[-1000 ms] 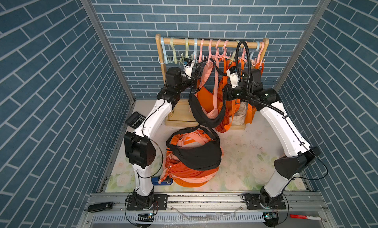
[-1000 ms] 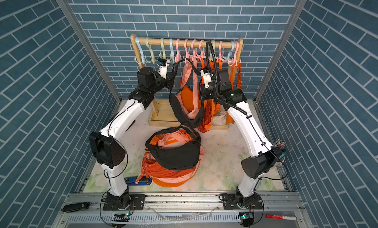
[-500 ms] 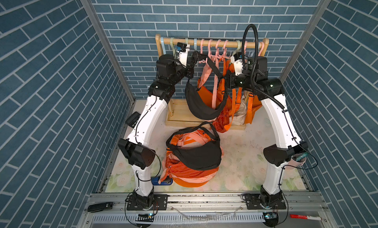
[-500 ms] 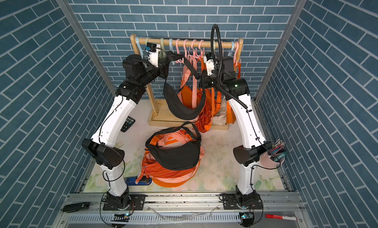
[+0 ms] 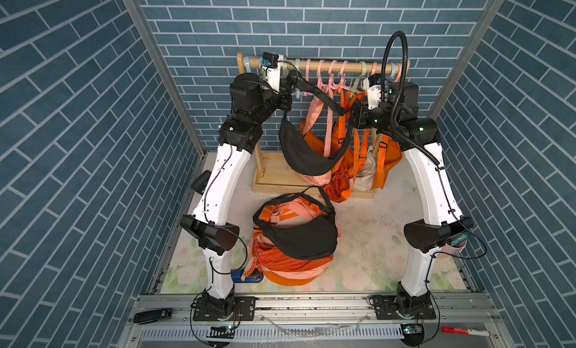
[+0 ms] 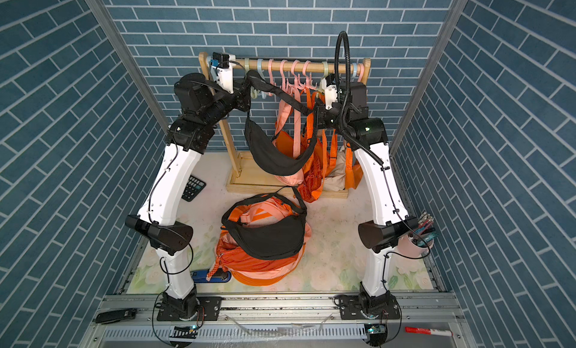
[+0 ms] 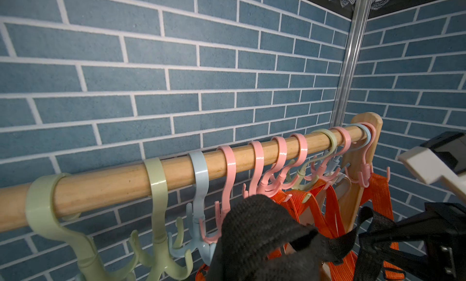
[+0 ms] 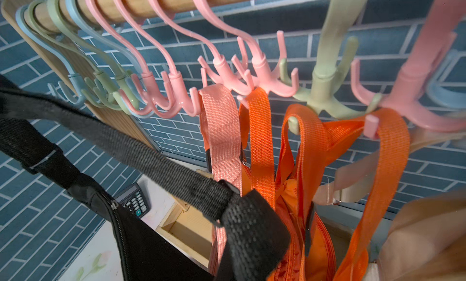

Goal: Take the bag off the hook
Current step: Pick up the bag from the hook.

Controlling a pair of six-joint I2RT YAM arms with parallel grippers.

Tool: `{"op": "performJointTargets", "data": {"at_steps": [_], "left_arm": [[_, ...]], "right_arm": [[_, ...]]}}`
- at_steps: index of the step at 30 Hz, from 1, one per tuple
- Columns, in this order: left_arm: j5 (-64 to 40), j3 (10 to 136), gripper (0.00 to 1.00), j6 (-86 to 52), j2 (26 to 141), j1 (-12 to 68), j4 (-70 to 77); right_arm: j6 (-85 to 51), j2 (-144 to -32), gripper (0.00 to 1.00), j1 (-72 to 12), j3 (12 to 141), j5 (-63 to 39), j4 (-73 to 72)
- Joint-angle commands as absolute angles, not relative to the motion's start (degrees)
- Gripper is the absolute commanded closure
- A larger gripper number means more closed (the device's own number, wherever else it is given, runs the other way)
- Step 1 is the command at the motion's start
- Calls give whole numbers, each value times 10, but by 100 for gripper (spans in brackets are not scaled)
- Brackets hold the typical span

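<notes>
Supervisor: Where is the bag?

Operator: I see the wooden rack (image 5: pixel 352 68) just behind both end effectors. The black bag (image 5: pixel 305 153) sags between and below them, clear of the desk (image 5: pixel 374 212).

Supervisor: And the grip?

Operator: My left end effector (image 5: pixel 290 81) and right end effector (image 5: pixel 352 112) are each clamped on its strap (image 5: pixel 321 97). The strap runs just beneath the pink hooks (image 8: pixel 222 65) and rests on none of them.
</notes>
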State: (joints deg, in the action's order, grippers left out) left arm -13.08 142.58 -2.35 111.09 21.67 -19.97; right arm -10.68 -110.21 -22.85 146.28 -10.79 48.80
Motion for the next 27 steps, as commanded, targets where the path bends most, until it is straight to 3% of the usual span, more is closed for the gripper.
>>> {"op": "performJointTargets", "data": {"at_steps": [1, 12, 27], "left_arm": [[-125, 1409, 100, -14, 1046, 216, -199], [-108, 1193, 100, -7, 842, 216, -164], [-78, 1027, 100, -6, 648, 220, -196]], "right_arm": [[-113, -1043, 100, -229, 1457, -118, 464], [-100, -904, 100, -228, 1296, -121, 441], [-118, -730, 100, -230, 1125, -136, 414]]}}
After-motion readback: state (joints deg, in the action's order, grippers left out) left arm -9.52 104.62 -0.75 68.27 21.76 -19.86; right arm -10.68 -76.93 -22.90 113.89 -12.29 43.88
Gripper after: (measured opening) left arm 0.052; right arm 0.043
